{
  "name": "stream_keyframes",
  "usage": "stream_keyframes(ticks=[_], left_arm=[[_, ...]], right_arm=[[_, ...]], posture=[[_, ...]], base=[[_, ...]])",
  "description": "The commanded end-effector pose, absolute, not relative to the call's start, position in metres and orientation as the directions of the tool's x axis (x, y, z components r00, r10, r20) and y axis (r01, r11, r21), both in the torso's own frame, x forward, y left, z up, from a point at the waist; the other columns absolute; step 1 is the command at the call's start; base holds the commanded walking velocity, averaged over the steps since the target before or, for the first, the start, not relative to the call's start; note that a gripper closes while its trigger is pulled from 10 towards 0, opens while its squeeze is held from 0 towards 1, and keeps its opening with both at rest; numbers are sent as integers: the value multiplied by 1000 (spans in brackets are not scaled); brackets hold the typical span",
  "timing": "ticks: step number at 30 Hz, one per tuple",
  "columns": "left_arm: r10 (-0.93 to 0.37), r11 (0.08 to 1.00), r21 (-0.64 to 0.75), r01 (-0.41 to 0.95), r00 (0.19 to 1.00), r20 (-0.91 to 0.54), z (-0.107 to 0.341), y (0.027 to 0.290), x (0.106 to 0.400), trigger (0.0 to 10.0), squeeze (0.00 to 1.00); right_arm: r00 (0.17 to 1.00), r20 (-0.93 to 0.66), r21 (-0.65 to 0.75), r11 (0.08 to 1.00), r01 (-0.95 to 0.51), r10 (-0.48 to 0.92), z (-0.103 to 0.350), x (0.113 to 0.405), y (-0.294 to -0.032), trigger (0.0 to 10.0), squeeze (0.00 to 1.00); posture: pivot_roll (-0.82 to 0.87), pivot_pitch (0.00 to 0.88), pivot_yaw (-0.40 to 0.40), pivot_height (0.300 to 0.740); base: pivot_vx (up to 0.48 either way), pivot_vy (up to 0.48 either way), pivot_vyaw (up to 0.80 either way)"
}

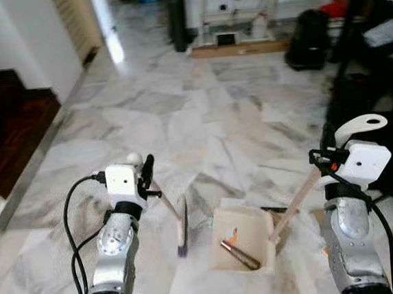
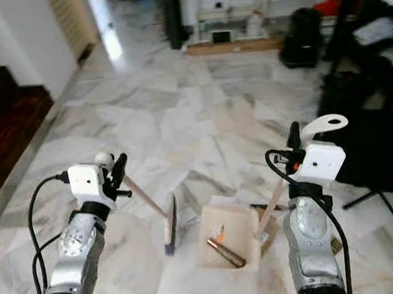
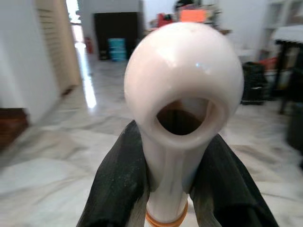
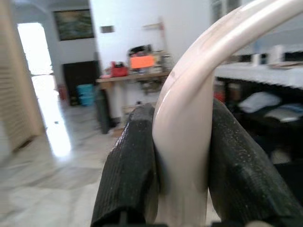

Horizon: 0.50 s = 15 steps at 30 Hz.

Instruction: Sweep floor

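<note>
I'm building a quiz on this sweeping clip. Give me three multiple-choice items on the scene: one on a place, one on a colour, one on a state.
1. Where does the brush sit relative to the dustpan?
A. on the robot's left of it
B. inside it
C. behind it

2. What colour is the dustpan?
A. blue
B. cream
C. red

3. What does the right pincer do?
A. hangs open
B. grips the dustpan handle
C. rests on the floor

Answers:
1 A, the brush head stands on the floor at the pan's left side.
2 B, the pan is pale cream against the marble.
3 B, the right wrist view shows both fingers pressed on the handle.
</note>
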<state>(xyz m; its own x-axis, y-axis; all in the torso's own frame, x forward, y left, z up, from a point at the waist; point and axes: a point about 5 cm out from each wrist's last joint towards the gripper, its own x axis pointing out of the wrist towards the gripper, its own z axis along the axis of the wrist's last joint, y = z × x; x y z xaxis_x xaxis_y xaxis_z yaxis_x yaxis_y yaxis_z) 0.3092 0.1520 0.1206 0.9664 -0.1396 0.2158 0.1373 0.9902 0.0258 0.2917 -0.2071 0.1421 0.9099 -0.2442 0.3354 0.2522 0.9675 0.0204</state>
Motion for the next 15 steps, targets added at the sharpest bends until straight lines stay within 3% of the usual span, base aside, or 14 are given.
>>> stream_keyframes(ticks=[1,6,15], left_arm=[[-138,990,45,131,947,291,141,153,312,10000,0],[-170,985,76,154,940,297,148,154,316,10000,0],[-100,994,71,83,950,295,144,163,313,10000,0]], right_arm=[[885,394,53,968,245,-246,155,295,-205,10000,0],[879,403,80,966,245,-256,157,300,-198,10000,0],[896,401,86,982,168,-189,162,310,-180,10000,0]], posture=[[39,11,84,740],[75,4,97,740],[65,22,74,740]], base=[[0,0,800],[0,0,800],[0,0,800]])
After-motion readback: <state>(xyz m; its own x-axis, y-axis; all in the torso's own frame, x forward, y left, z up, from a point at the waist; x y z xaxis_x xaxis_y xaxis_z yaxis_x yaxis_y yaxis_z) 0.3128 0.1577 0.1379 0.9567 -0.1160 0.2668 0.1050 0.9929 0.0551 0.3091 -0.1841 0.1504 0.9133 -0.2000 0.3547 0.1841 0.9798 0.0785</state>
